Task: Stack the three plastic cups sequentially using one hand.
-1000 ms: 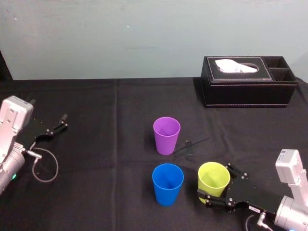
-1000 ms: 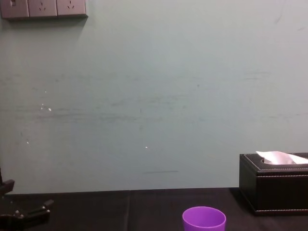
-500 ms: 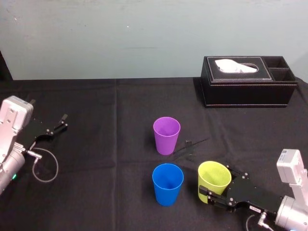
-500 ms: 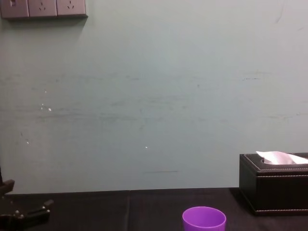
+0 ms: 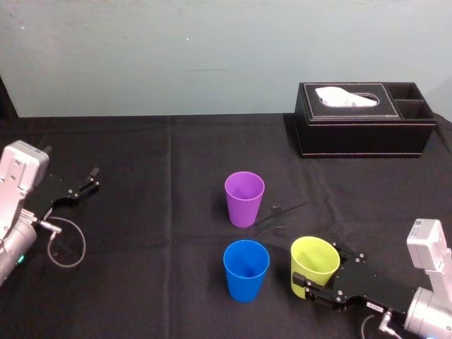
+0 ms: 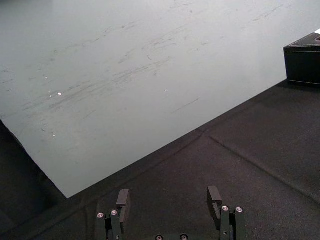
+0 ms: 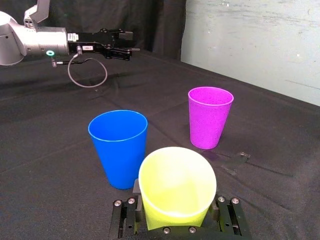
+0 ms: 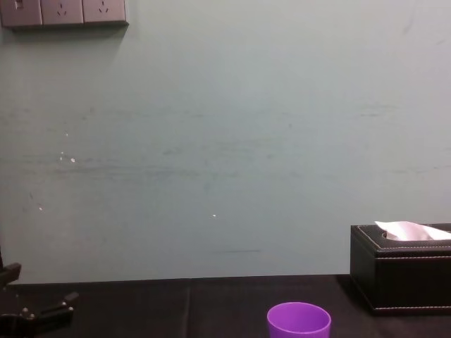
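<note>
The yellow cup (image 5: 313, 265) is just right of the blue cup (image 5: 246, 270), pinched by its sides in the right hand (image 5: 323, 272), probably ready to lift; the purple cup (image 5: 244, 198) stands behind it, and the left hand (image 6: 168, 195) waits open and empty far to its left

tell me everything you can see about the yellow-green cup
The yellow-green cup is a smooth, tapered plastic tumbler, mouth up, empty and leaning slightly. It is at the near right of the black tablecloth, to the right of the blue cup and nearer than the purple cup, touching neither. The right hand grips it, one finger on each side of its lower wall. Whether its base rests on the cloth cannot be told.
</note>
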